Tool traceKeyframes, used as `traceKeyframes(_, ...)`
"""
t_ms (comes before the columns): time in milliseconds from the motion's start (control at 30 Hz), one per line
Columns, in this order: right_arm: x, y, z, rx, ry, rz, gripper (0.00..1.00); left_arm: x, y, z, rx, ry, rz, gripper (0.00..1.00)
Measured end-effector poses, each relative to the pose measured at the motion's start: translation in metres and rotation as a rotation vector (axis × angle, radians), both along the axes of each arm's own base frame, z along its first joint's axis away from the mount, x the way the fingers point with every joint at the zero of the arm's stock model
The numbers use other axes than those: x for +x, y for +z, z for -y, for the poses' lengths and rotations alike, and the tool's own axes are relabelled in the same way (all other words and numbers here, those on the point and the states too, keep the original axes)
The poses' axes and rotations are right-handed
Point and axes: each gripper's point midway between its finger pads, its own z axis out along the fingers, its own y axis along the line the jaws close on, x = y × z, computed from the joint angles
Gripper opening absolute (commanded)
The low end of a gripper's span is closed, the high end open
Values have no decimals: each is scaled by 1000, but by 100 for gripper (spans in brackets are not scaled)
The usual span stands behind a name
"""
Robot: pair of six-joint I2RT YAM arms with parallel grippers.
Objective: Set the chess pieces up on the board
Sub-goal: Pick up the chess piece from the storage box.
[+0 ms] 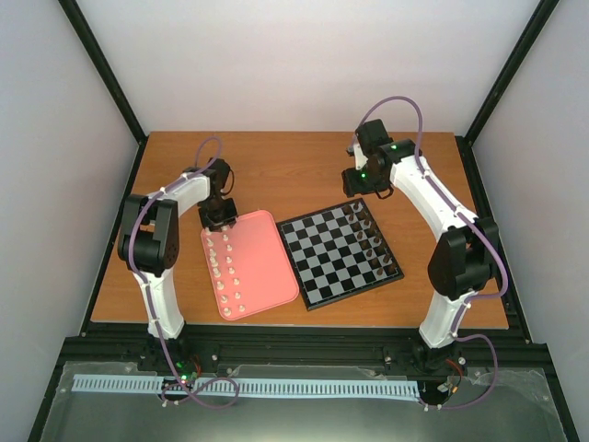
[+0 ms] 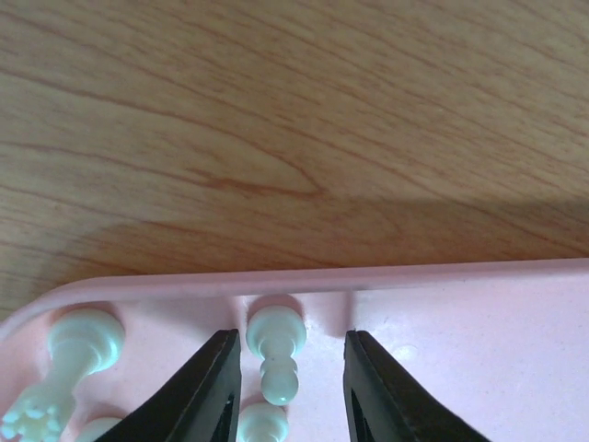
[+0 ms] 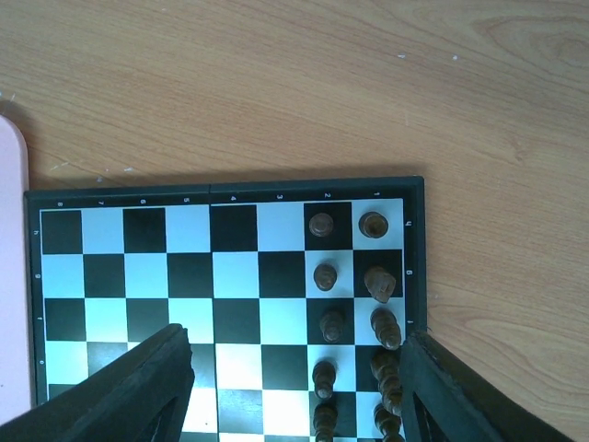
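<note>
Chess pieces of the pale cream set sit in two rows along the left side of the pink tray, nearest the arms; none is on the board yet. Lined up like this, each one can be reached from above without knocking its neighbour.

At the far end of those rows the left claw hangs low over the tray's far-left corner. Its jaws are partly open and stand either side of one cream piece, close to it but not touching, so nothing is gripped. It looks placed to close on that corner piece first.

To the right, just beside the tray and turned at a slant, lies the board. The dark brown pieces fill its two right-hand rows, and the left rows are bare, probably kept for the cream set.

Over the board's far edge hovers the right claw, jaws spread wide and empty. There it is well apart from the tray and out of the left arm's way.

Beyond both lies the wooden table.
</note>
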Motion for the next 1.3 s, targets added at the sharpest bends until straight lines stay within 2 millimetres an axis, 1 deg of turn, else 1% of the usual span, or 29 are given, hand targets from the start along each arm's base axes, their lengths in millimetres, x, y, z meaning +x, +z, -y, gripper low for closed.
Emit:
traceKeyframes(267,0,-4,0,-3,0,-12,61,2,-2,-1,-4,-4,1,28)
traceKeyframes(467,0,-6,-2,4,4,-22,60,8,-2,0,-3,-19,8,11)
traceKeyframes(667,1,-8,-4,9,7,-29,60,15,3,1,-8,-34,28,1)
traceKeyframes(833,1,-8,-4,11,8,-30,59,14,2,4,-24,-39,19,1)
traceKeyframes(967,1,-8,-4,11,8,-30,59,8,4,7,-41,-46,2,1)
traceKeyframes(1067,1,-8,-3,9,5,-29,59,3,14,11,-46,-61,-11,1)
traceKeyframes(1133,2,-8,-2,6,0,-28,59,5,28,17,-53,-76,7,1)
traceKeyframes(1167,2,-8,-2,6,-2,-28,59,8,36,23,-59,-90,19,1)
traceKeyframes(1200,2,-8,-1,6,-6,-26,59,11,45,33,-68,-111,38,1)
traceKeyframes(1233,3,-8,-1,6,-8,-25,59,13,49,39,-73,-125,49,1)
traceKeyframes(1300,4,-8,2,7,-17,-24,59,18,65,66,-97,-181,83,1)
